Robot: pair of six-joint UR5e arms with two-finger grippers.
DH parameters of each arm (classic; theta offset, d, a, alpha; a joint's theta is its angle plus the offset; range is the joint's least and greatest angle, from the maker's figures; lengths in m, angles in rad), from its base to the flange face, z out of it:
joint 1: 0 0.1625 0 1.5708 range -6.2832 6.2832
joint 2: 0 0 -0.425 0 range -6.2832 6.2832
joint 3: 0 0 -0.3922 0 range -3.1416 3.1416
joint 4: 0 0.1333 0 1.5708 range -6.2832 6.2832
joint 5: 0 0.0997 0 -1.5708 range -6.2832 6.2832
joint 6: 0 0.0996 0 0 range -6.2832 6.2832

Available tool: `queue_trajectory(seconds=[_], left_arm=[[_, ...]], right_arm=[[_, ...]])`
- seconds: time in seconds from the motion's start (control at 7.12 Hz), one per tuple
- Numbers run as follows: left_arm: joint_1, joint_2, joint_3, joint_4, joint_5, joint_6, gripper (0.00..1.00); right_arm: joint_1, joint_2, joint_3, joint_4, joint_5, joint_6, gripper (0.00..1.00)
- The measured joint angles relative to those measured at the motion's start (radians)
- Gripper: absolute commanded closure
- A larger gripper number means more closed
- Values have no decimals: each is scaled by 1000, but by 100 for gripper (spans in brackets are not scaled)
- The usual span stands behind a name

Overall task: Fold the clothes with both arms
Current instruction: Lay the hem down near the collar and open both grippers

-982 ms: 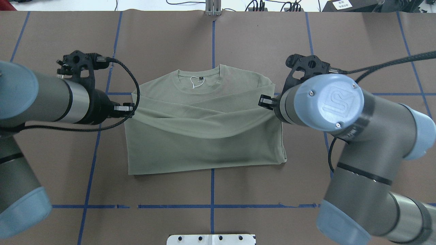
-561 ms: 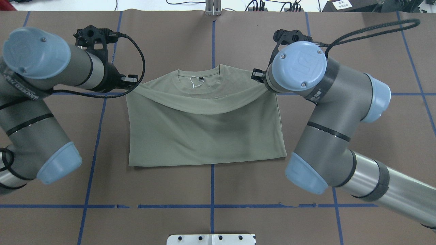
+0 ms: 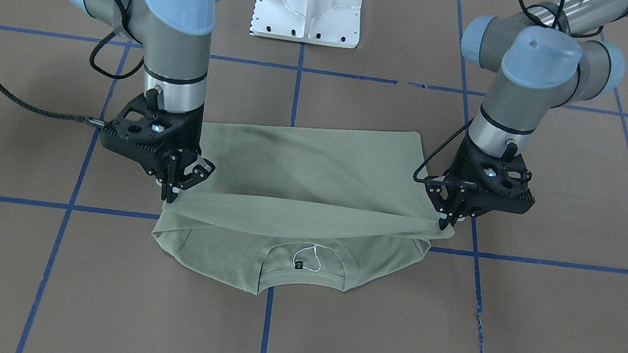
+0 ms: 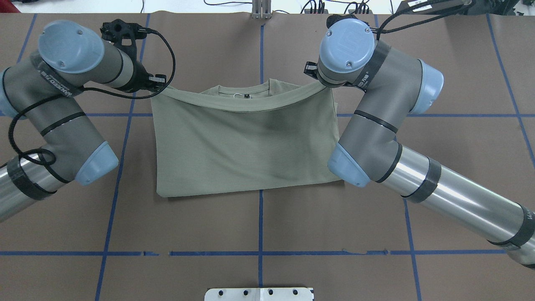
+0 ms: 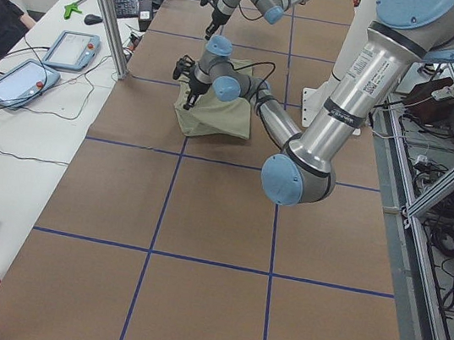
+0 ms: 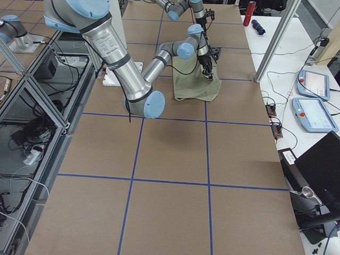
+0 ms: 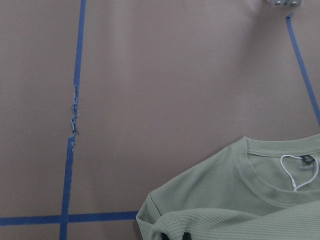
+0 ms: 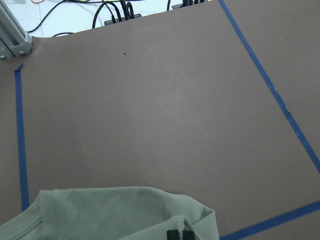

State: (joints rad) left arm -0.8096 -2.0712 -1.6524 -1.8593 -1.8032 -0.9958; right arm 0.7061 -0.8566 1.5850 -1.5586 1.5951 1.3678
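Shirt (image 4: pixel 246 146): we find it at the centre of the brown table (image 4: pixel 259 225), doubled over, with its top edge lifted above the collar.
Left gripper (image 3: pixel 448 223): clamped on that edge's corner, at the garment's 10 o'clock seen from overhead.
Right gripper (image 3: pixel 171 192): clamped on the opposite corner, at 2 o'clock.
Neck label (image 3: pixel 299 266): exposed.

Robot lab, teach pendants (image 5: pixel 70 49), alu frame (image 5: pixel 106 7)

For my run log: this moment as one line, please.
fold: shirt hem held near collar | left fingers: shut on hem | right fingers: shut on hem | hem: raised, sagging in the middle
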Motion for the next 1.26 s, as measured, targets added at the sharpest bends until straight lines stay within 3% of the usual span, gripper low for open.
queue_trajectory(seconds=[0.28,0.56,0.7,0.84,0.98,1.26], left_arm=[[7,-25,101,-61,1,1,100],[33,-27,128,-75,1,2,100],[42,-27,132,-77,1,2,91],[45,-27,133,-77,1,3,21],[47,-26,133,-78,1,7,0],[43,-10,98,-77,-3,74,0]], right_arm=[[3,16,-115,71,-1,-21,100],[5,20,-167,88,-3,-60,100],[5,19,-187,92,-4,-71,63],[5,15,-196,97,-5,-76,1],[4,9,-200,111,-5,-78,0],[8,2,-191,149,8,-122,0]])
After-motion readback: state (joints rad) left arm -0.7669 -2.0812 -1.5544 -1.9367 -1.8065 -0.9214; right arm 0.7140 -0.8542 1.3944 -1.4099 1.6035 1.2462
